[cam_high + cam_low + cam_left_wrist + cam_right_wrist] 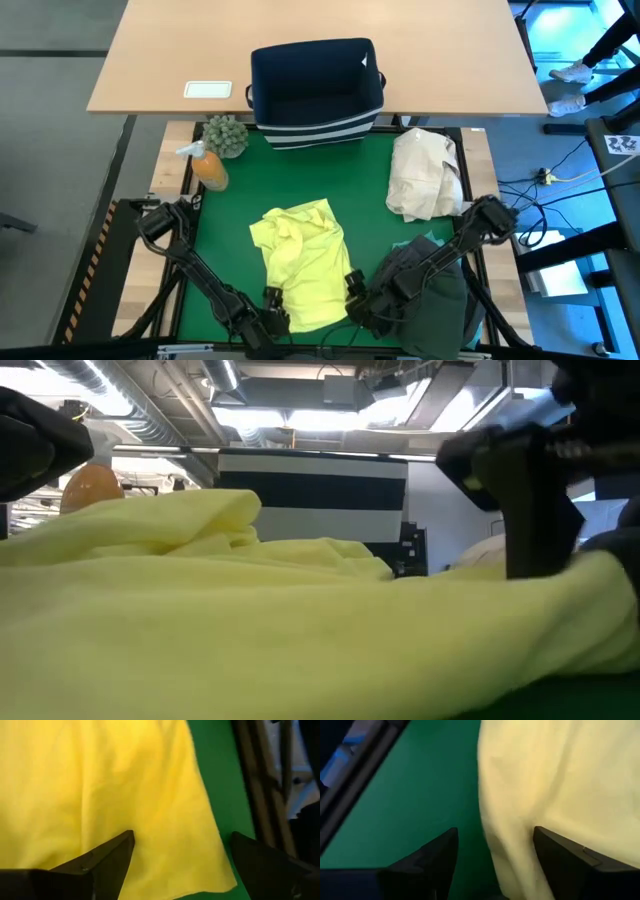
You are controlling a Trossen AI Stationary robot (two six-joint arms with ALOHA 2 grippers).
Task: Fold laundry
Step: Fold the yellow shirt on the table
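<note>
**Both grippers open at the shirt's near hem: get the grab right**

Left gripper (180, 865): fingers wide apart, nothing held. It straddles the near-left corner of the yellow-green shirt (300, 262), cloth between the fingers, green mat (360, 170) just beyond the hem. Right gripper (495, 862): fingers also apart, empty, over the shirt's near-right edge, one finger above bare mat.

The shirt lies rumpled mid-mat, far half bunched up. My read: the next step is pinching both near corners.

- You want each finger pair down onto the mat before closing, or you'll catch only the top layer.
- Match the two heights so the hem lifts level.
- Right side: keep off the grey pile (430, 285) just right of the shirt.
- The cream bundle (425, 175) and navy bin (316, 90) sit far; no conflict.
</note>
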